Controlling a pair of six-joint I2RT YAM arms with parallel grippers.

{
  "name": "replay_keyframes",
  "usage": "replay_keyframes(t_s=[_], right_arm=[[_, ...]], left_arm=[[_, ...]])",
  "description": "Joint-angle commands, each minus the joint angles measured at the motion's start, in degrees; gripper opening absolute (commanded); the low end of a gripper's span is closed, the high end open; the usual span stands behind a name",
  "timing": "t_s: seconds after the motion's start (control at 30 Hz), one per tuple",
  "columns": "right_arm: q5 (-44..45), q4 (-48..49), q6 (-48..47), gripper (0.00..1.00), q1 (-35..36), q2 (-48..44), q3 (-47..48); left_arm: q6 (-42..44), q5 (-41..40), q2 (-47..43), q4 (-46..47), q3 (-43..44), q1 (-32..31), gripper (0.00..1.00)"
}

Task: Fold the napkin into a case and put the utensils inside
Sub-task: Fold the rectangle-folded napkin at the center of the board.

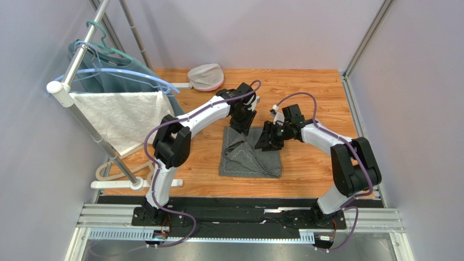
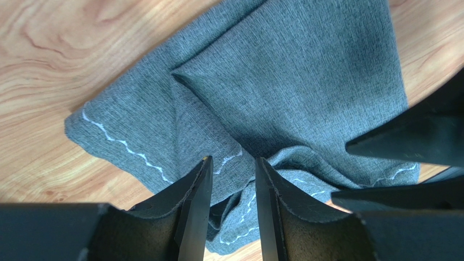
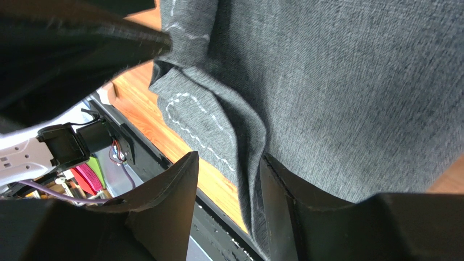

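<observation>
On the overhead camera, the napkin [image 1: 250, 160] lies on the wooden worktop [image 1: 310, 179] a little beyond my two arm bases, roughly midway between them. Its near edge rests flat on the wood. The far part is gathered up and rumpled, and a pale wavy stitched line [image 1: 239, 155] shows on the left half.

At the far left of the cloth, my left pincer [image 2: 231, 168] is partly open, with a bunched fold of the napkin under its fingers. Just beside it, at the far right of the cloth, my right pincer [image 3: 229, 157] is opening over a raised ridge of the same fabric. The rest of the cloth spreads out beyond that ridge. Each wrist camera shows the other pincer's dark bulk close by.

Farther off on the left, a white towel [image 1: 125, 117] hangs from a rack [image 1: 56, 88], with a teal garment [image 1: 117, 76] behind it. A pale round object [image 1: 206, 76] sits at the worktop's far edge.
</observation>
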Motion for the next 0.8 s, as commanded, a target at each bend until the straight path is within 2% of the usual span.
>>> replay_keyframes(t_s=[0.0,0.3,0.53,0.77], right_arm=[[-0.1,4.4,1.4,0.50,-0.1,2.7,1.4],[-4.6,10.9,4.0,0.57,-0.1,9.1,2.2],[-6.3,11.9,4.3,0.57,0.8,11.9,3.8],[-7.9,12.8,4.8,0.57,4.1,14.2,4.7]], left_arm=[[1.0,-0.6,-0.9,-0.5,-0.8,-0.2,0.44],[-0.6,-1.9,0.3,-3.5,-1.4,-0.2,0.43],[0.0,-3.7,1.4,-5.1,-0.3,1.2,0.22],[-0.2,-5.6,-0.3,-1.7,-0.7,5.6,0.12]])
